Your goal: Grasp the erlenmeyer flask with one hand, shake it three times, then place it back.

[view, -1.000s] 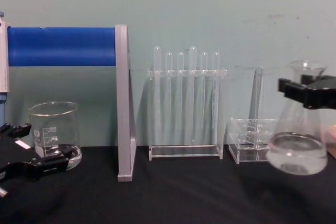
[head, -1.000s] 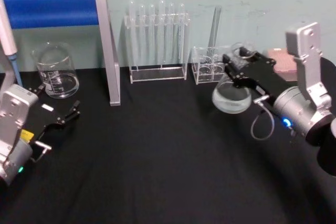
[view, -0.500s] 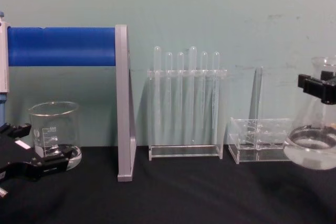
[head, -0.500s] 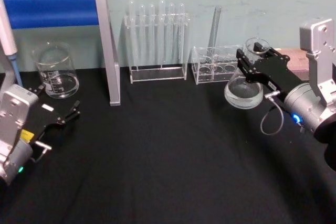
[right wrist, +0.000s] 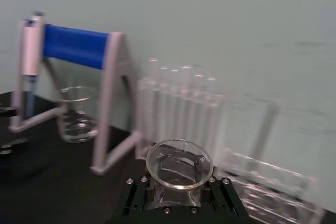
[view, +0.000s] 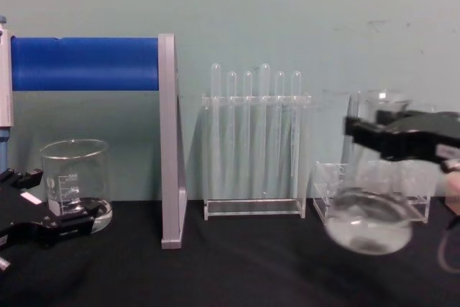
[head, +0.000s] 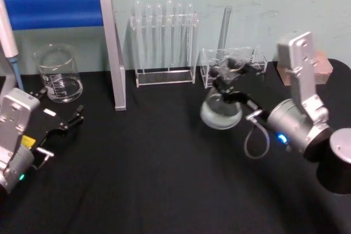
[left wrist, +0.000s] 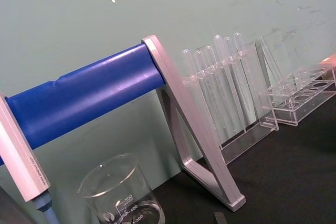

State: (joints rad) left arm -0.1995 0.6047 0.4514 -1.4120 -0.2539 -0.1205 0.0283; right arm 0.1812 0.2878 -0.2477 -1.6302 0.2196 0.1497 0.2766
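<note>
Right gripper (head: 229, 75) clamps its jaws on the neck of the erlenmeyer flask (head: 220, 112), held off the black table (head: 164, 168) just before a clear acrylic rack (head: 208, 68). Shaking well likely means a firm hold and short swings clear of that rack. Left gripper (head: 59, 107) rests wide open, empty, by the beaker (head: 57, 75).

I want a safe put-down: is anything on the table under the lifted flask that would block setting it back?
Nothing visible does. The right end effector holds the erlenmeyer flask by its neck above the black table; the small clear rack stands behind it, nearer the wall. The left end effector rests far left.
</note>
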